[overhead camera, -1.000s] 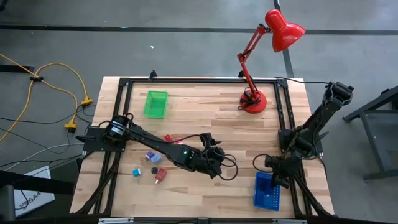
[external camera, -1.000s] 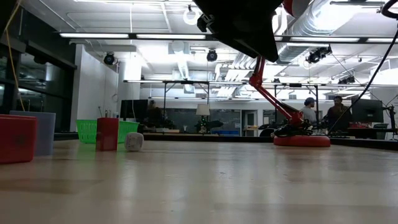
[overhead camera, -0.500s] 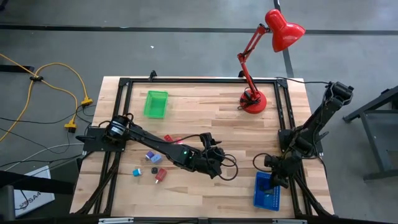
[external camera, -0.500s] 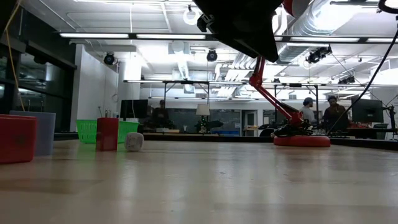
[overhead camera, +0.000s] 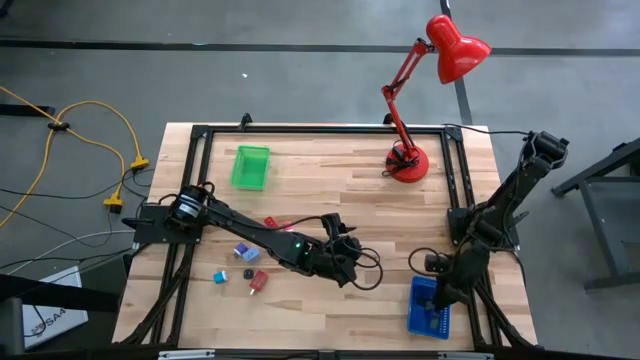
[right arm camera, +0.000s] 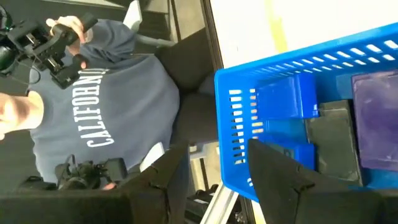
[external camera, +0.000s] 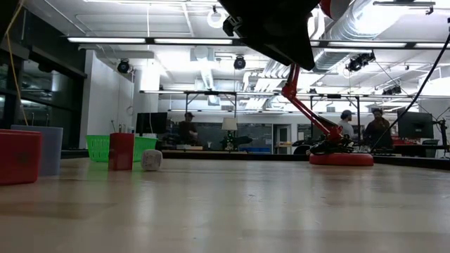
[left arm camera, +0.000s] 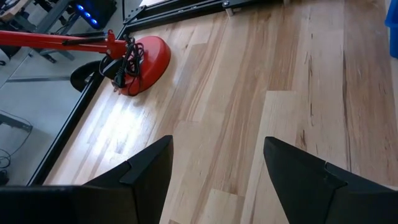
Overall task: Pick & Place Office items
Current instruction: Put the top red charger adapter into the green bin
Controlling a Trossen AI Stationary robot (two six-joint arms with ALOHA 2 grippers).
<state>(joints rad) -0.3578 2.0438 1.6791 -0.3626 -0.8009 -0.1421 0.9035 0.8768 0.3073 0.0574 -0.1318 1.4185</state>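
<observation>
Several small office items lie loose on the wood near the left arm: a red piece [overhead camera: 272,221], a blue-and-lilac block [overhead camera: 240,250], a black piece [overhead camera: 248,273], a teal one [overhead camera: 219,274] and a red block [overhead camera: 258,282]. The low view shows a red block [external camera: 17,156], a lilac block [external camera: 46,149] and a red piece [external camera: 121,151] standing on the table. My left gripper [overhead camera: 350,265] [left arm camera: 216,146] hovers open over bare wood at mid-table. My right gripper [overhead camera: 440,295] [right arm camera: 217,152] is open above the blue perforated tray [overhead camera: 430,312] [right arm camera: 298,62], which holds blue [right arm camera: 283,99], black [right arm camera: 329,134] and lilac [right arm camera: 376,118] pieces.
A green tray [overhead camera: 250,166] sits at the far left of the table, and a red desk lamp's base [overhead camera: 407,164] [left arm camera: 140,56] stands at the far right. Bare wood lies between the arms. A person in a grey sweatshirt [right arm camera: 99,118] sits beyond the near edge.
My right gripper has moved a little toward the table's near edge, farther over the blue tray. The loose items have stayed where they were.
</observation>
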